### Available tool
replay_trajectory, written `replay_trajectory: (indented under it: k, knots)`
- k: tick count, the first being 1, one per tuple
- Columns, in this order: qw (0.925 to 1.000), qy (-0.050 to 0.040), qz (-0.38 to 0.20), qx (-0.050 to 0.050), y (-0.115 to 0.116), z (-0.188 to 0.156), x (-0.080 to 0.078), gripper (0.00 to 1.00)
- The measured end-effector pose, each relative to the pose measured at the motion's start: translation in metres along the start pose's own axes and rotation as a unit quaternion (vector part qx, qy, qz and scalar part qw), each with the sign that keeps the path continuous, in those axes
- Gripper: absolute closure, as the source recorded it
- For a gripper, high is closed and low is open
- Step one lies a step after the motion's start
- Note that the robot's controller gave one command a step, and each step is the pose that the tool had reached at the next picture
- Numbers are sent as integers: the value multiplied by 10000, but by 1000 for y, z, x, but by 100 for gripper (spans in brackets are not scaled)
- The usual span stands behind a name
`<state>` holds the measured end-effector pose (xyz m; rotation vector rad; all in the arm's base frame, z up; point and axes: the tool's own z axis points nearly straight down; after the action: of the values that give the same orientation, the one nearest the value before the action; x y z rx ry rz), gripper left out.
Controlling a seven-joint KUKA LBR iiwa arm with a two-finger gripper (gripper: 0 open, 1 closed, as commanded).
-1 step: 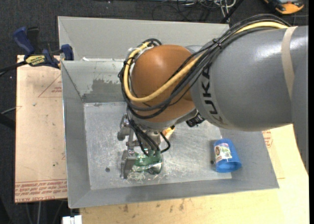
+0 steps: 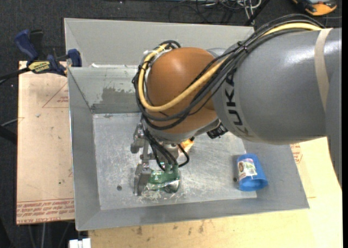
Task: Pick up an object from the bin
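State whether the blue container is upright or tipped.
Tipped: the blue container lies on its side, printed label facing up.

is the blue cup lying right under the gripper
No, the blue cup lies apart at the right of the bin, while the gripper is down at a greenish thing near its lower middle.

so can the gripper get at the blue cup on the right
Probably yes: the blue cup lies alone on the bare bin floor, nothing over it; the gripper is off to its left.
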<state>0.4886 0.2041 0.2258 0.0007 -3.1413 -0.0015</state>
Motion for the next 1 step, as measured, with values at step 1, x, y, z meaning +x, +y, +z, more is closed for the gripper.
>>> replay_trajectory:
  k: [1]
  knots:
    - [9985, -44, -539, -22, -18, 22, -3, 0]
